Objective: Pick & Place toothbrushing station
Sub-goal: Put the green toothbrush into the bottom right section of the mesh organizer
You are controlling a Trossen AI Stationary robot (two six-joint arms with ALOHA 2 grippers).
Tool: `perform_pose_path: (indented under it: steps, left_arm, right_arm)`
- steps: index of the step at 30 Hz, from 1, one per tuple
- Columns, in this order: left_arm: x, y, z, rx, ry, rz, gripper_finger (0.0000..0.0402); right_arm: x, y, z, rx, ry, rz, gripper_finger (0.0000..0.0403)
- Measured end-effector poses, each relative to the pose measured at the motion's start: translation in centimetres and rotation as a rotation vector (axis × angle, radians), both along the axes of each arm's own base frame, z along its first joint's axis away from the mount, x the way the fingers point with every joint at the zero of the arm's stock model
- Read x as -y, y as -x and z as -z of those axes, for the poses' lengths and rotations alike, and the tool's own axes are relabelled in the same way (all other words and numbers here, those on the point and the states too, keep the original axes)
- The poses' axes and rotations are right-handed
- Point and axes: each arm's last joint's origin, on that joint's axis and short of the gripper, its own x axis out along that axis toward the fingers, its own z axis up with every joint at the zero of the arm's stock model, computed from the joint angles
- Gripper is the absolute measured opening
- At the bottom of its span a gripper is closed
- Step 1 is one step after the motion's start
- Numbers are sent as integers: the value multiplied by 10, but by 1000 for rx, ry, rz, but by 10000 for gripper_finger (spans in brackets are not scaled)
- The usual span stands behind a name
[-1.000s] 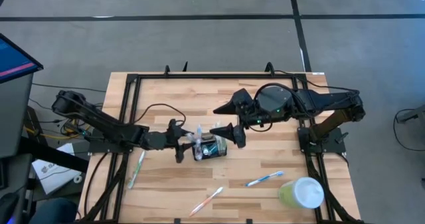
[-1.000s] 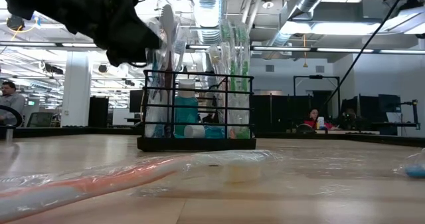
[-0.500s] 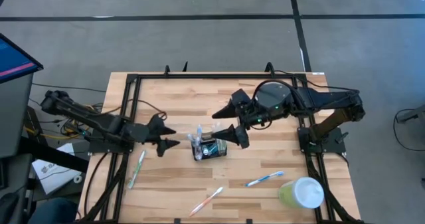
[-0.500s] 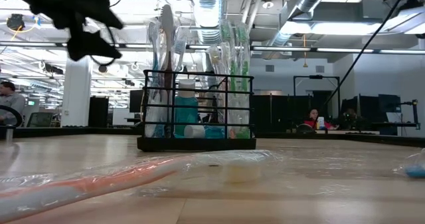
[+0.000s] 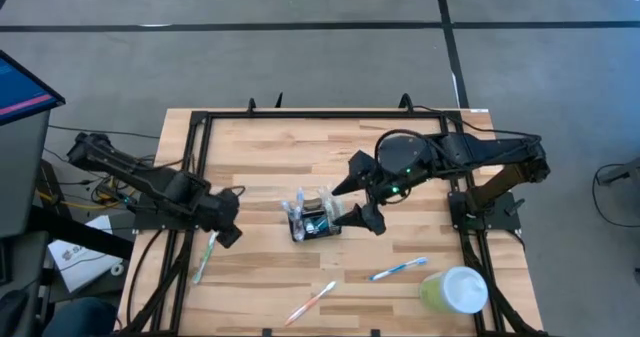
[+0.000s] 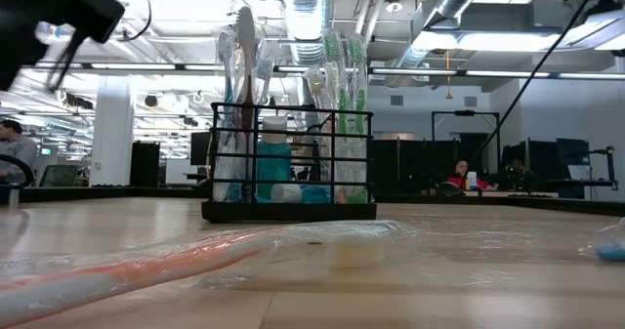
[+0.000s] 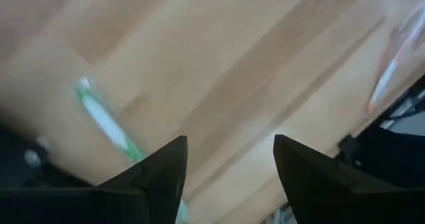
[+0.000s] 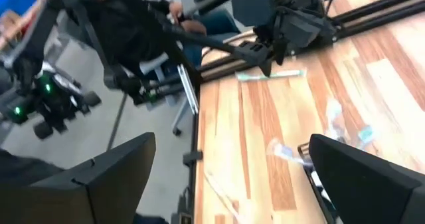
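The toothbrushing station [image 5: 315, 219] is a small black wire holder that stands with its base on the table's middle. Several wrapped toothbrushes stick up out of it, as the low view [image 6: 288, 163] shows. My right gripper [image 5: 355, 202] is open just to the station's right, its fingers pointing at the station and apart from it. The right wrist view shows part of the station and its toothbrushes. My left gripper [image 5: 228, 227] is open and empty at the table's left. It is tipped down over a green toothbrush [image 7: 106, 121], which lies flat on the table [image 5: 205, 252].
A pale green cup with a white lid [image 5: 455, 290] stands at the near right corner. A blue toothbrush [image 5: 398, 269] and an orange one [image 5: 312, 302] lie near the front edge. A black frame [image 5: 200, 127] runs around the table.
My left gripper has drawn back from the station toward the table's left edge and tipped down over the green toothbrush. My right gripper has shifted a little toward the near edge, beside the station. The station has stayed in place.
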Motion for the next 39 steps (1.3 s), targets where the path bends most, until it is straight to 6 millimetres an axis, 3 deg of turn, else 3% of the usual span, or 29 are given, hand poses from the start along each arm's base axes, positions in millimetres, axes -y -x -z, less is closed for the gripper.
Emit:
perform_pose_path:
  steps: [8,15,27,39]
  left_arm:
    - [13,-8,19,-161,-15,-88,214]
    - [12,7,46,-278,-33,-224,234]
    - [-3,38,87,-259,20,-321,237]
    - [-6,45,114,-250,37,-316,210]
  right_arm:
    - [-13,4,1,12,84,-88,388]
    - [-21,6,6,-8,102,-123,388]
    - [-23,7,7,-3,124,-142,388]
    - [-21,6,7,-4,124,-136,388]
